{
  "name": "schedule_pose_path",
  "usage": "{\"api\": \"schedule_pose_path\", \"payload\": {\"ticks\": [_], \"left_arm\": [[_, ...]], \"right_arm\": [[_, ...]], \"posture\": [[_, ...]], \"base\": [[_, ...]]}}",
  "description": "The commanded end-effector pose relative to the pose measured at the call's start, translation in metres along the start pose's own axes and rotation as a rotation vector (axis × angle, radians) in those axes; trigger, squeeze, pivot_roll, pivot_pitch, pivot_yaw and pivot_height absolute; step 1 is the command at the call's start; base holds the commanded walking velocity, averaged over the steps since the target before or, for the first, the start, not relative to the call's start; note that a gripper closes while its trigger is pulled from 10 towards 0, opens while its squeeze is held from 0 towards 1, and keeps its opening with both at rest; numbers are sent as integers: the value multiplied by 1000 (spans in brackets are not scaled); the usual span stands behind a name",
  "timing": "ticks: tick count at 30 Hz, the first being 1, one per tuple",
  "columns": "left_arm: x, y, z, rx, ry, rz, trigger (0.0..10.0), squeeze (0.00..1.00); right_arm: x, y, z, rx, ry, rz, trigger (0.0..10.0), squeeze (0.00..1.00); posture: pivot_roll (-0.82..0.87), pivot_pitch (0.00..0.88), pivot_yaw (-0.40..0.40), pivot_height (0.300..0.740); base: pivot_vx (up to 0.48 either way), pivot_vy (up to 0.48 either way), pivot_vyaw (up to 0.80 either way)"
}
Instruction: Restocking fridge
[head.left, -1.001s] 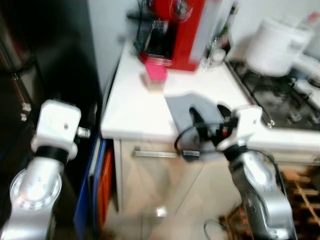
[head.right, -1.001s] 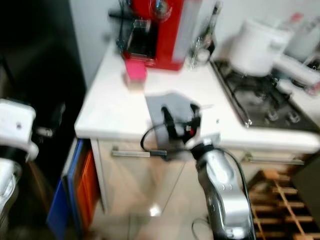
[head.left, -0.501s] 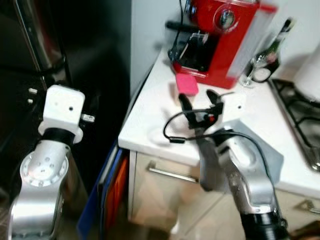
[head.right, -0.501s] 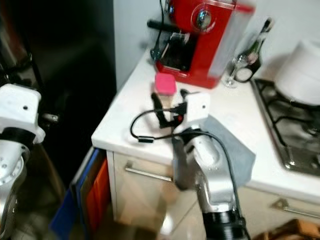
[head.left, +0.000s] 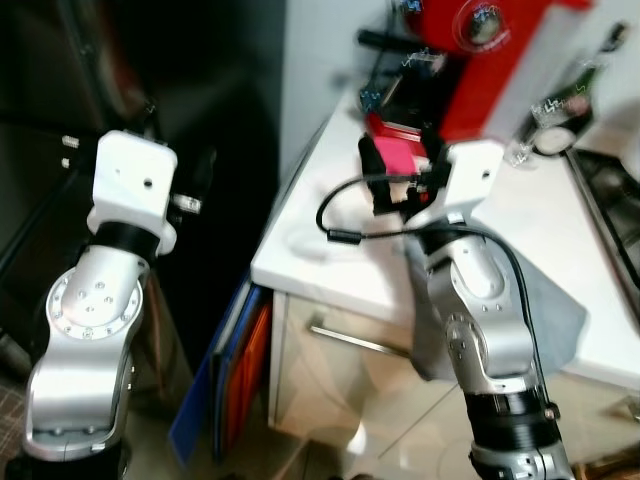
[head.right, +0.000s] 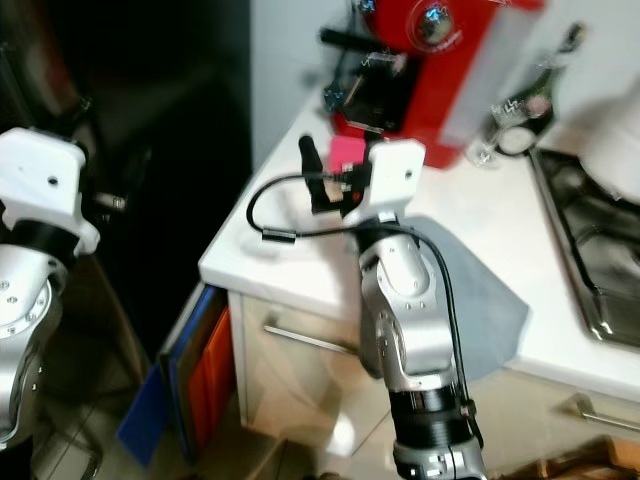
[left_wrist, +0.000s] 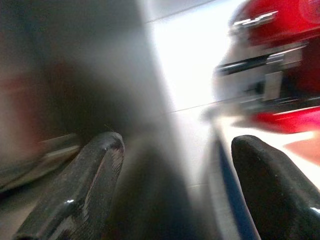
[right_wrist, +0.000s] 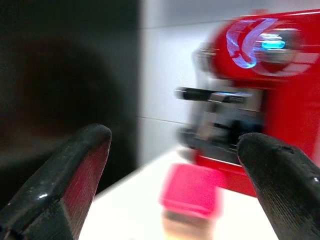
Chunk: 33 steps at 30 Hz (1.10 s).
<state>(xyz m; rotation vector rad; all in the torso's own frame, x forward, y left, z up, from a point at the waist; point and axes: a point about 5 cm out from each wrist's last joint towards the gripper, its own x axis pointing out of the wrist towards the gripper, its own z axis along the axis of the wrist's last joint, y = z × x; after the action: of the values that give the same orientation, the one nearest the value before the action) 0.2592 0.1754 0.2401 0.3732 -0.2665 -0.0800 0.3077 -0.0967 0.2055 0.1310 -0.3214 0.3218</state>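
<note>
The black fridge (head.left: 200, 80) stands at the far left, its door apparently shut, though the blur leaves that unsure. The left gripper (left_wrist: 175, 190) is raised close before it, fingers spread wide and holding nothing. The step looks like getting that door open, so the left gripper should find the handle edge first and close on it squarely before any pull.

Room is tight: the white counter (head.left: 310, 250) butts against the fridge side, with blue and orange boards (head.left: 235, 370) standing in the gap below its left edge, so a swinging door or elbow has little margin.

The right gripper (head.left: 400, 180) hovers over the counter's back left corner, fingers wide apart and empty, aimed at a pink box (right_wrist: 192, 192) just in front of the red coffee machine (head.right: 430, 40). A grey cloth (head.right: 490, 310) hangs over the counter's front edge.
</note>
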Motion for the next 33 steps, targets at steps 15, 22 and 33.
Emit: {"api": "schedule_pose_path", "payload": {"ticks": [15,22,33], "left_arm": [[4,-10,-11,-115,50,15,10000,0],[3,-1,-5,-87,14,68,10000,0],[2,4,13,-4,-103,108,10000,0]], "right_arm": [[2,0,-7,-31,4,-17,10000,0],[9,10,-7,52,-2,-18,10000,0],[9,15,1,9,-72,-6,10000,0]], "posture": [[66,0,-73,740],[80,0,-78,740],[80,0,-84,740]], "base": [[0,0,-107],[162,121,0],[429,0,0]]}}
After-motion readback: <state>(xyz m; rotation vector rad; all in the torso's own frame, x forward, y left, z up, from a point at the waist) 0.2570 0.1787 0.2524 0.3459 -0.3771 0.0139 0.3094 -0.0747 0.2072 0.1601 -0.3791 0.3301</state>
